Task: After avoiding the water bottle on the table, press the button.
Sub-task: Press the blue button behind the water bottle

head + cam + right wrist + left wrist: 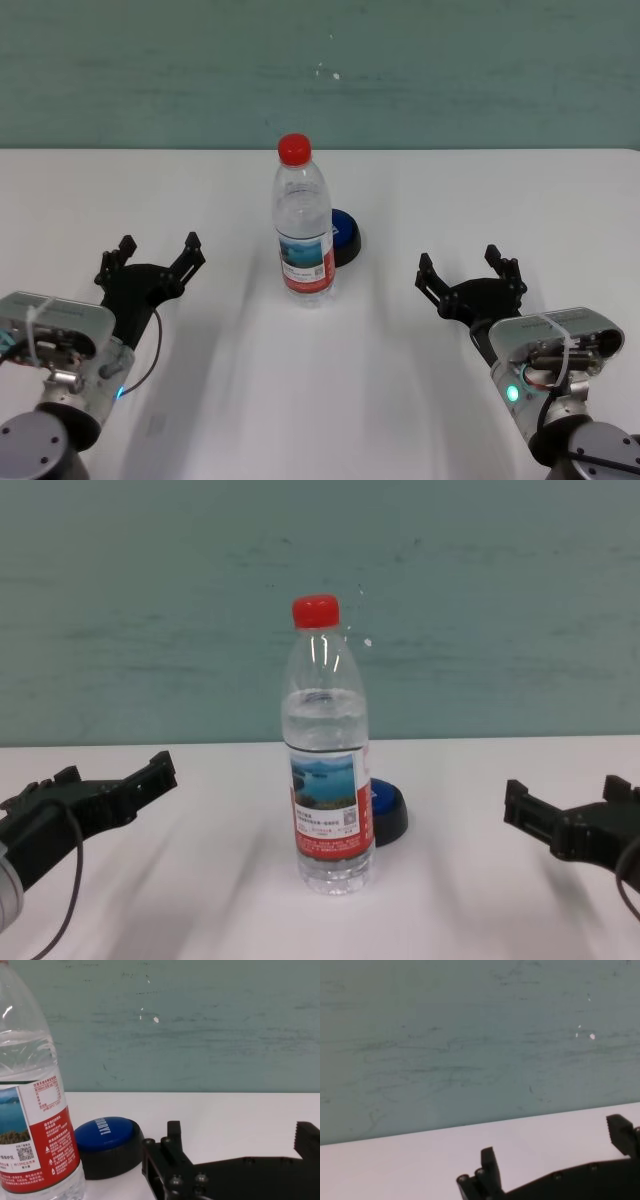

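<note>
Two grippers hover low over the table (420,410), one at each side, and neither holds anything. The left gripper (158,252) sits at the near left, its fingers spread wide with only bare tabletop between them. The right gripper (468,269) sits at the near right, its fingers likewise wide apart and empty. Both point toward the far edge, where a teal wall (150,70) rises behind the table.

Between the two arms, about at the middle of the table, the bottle (302,235) stands upright with its red cap (294,148) on. It is clear, partly filled with water, and wears a label with a lake photo above a red band. Both grippers are well apart from it.

Just behind the bottle, on its far right side, lies the button (346,236), a low blue dome on a wider black base. From the head view the bottle hides its left part. In the right wrist view the button (107,1145) shows nearly whole, very close beside the bottle (32,1110); whether they touch cannot be told. It lies to the far left of the right gripper (240,1152).

The left wrist view shows only the left gripper (555,1160), white tabletop and wall.
</note>
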`<move>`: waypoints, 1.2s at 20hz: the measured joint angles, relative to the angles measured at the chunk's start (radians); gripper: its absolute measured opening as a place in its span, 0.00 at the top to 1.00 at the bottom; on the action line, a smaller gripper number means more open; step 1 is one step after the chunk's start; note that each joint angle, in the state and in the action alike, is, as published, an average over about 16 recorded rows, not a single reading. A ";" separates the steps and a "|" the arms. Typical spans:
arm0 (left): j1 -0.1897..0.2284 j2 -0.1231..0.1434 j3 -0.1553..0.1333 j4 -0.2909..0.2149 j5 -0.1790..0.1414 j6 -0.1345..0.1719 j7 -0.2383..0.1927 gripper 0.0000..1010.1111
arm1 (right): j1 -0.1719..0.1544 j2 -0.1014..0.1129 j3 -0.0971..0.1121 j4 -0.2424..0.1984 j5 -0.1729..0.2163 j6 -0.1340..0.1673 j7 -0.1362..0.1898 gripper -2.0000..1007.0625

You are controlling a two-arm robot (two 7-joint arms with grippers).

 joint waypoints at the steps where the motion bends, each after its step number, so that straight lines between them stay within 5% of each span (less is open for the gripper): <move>1: 0.000 0.000 0.000 0.000 0.000 0.000 0.000 0.00 | 0.000 0.000 0.000 0.000 0.000 0.000 0.000 0.00; 24: 0.025 -0.001 -0.024 -0.022 0.000 -0.014 -0.035 0.00 | 0.000 0.000 0.000 0.000 0.000 0.000 0.000 0.00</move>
